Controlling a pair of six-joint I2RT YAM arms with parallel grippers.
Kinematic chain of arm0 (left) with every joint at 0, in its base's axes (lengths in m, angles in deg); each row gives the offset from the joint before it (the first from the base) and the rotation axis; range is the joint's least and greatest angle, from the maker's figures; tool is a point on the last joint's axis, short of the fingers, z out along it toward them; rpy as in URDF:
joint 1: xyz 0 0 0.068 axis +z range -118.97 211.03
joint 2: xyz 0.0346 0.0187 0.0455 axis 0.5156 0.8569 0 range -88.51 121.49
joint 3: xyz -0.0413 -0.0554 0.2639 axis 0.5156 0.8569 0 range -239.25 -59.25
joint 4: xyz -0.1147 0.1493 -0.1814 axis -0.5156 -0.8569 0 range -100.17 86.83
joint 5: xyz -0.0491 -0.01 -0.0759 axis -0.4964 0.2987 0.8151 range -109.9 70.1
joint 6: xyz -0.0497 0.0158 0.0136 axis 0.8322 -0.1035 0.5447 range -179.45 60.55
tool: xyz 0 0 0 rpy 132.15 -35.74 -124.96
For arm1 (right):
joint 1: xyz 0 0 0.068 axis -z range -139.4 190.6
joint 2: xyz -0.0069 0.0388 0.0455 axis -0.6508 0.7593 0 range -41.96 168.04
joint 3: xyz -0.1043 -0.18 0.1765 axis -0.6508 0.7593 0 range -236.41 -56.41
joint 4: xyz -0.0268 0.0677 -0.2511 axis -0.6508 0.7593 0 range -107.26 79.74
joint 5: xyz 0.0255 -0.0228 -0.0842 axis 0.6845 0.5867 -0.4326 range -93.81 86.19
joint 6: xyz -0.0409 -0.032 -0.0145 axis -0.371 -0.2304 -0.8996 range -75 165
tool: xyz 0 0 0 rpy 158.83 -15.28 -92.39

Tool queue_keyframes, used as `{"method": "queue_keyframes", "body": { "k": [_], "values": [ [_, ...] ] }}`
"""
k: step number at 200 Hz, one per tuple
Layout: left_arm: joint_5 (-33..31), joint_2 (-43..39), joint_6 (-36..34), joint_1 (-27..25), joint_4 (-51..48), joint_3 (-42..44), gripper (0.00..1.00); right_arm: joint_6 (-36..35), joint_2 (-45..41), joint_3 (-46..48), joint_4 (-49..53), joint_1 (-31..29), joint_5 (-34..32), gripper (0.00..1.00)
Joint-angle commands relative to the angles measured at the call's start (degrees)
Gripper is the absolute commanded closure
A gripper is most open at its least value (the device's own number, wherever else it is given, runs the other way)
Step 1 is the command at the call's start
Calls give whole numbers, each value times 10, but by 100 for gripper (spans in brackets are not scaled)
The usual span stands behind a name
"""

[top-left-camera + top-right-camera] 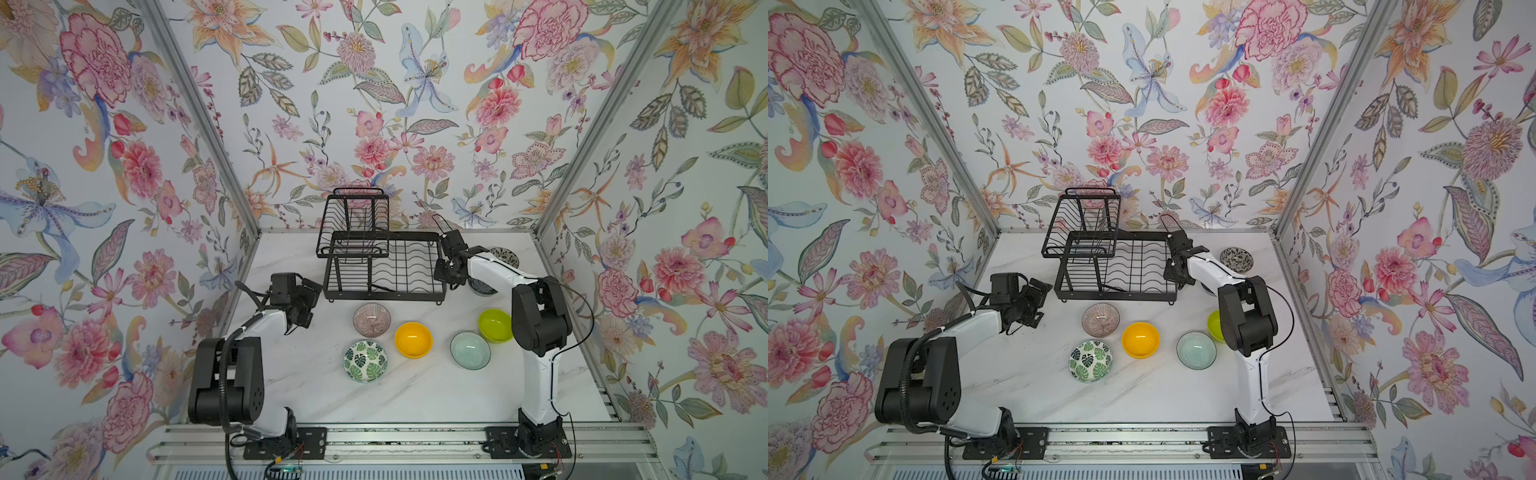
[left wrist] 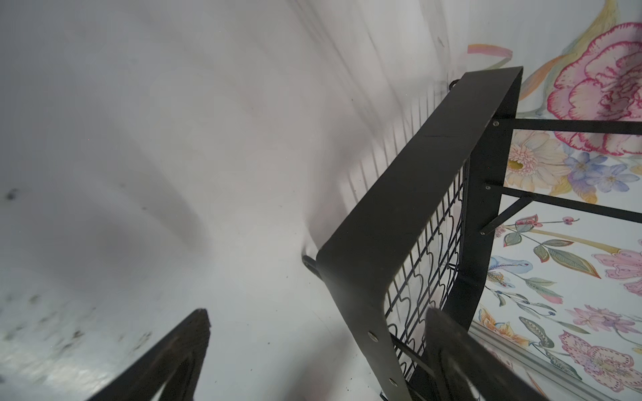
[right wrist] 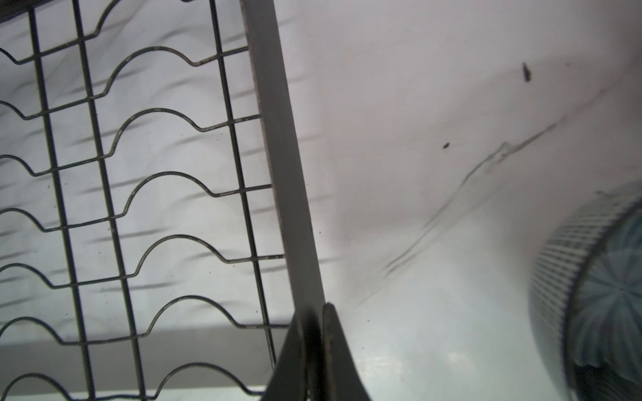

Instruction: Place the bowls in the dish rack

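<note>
The black wire dish rack (image 1: 386,294) stands at the back of the white tabletop (image 1: 415,395), near the flowery wall. Its raised basket (image 1: 353,252) is on the left side. Its lower tray (image 1: 1133,266) with the wavy wires is on the right.

The right end effector (image 1: 442,274) is at the right edge of the lower tray. In the right wrist view its two fingers (image 3: 295,350) are pressed together, and the flat gray rim (image 3: 288,173) of the tray runs in between them. It is pinching the rim.

The left end effector (image 1: 307,305) hangs in the air by the front left corner of the rack, not touching it. In the left wrist view its fingers (image 2: 173,361) are spread wide apart with nothing in them.

All seven bowls sit on the tabletop, outside the rack. In front of the rack are:
- the pink-brown ribbed bowl (image 1: 371,319), closest to the rack
- the yellow bowl (image 1: 413,339), just beside the ribbed one
- the green-leaf bowl (image 1: 365,360), in front of the ribbed one
- the pale aqua bowl (image 1: 470,350), farther right
- the lime green bowl (image 1: 494,325), next to the right arm

To the right of the rack are two more bowls. The black-and-white patterned bowl (image 1: 1236,259) is at the back. The dark blue floral bowl (image 1: 482,286) is mostly hidden under the right arm, near the right end effector.
</note>
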Motion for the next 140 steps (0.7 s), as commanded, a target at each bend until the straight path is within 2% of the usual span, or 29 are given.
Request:
{"method": "queue_keyframes", "body": {
  "k": [1,35,71,114,140],
  "values": [
    [28,43,18,-14,10,-35,1,45,-20,18,16,39,-55,100],
    [26,50,25,-19,17,-40,1,18,-20,11,29,42,-74,100],
    [32,48,15,-20,10,-34,1,-2,-47,48,15,42,-77,100],
    [25,18,0,-25,-9,-7,1,-41,-76,87,-8,22,-86,100],
    [16,-17,-7,-30,-8,15,1,-66,-107,149,-58,-1,-97,100]
  ]
}}
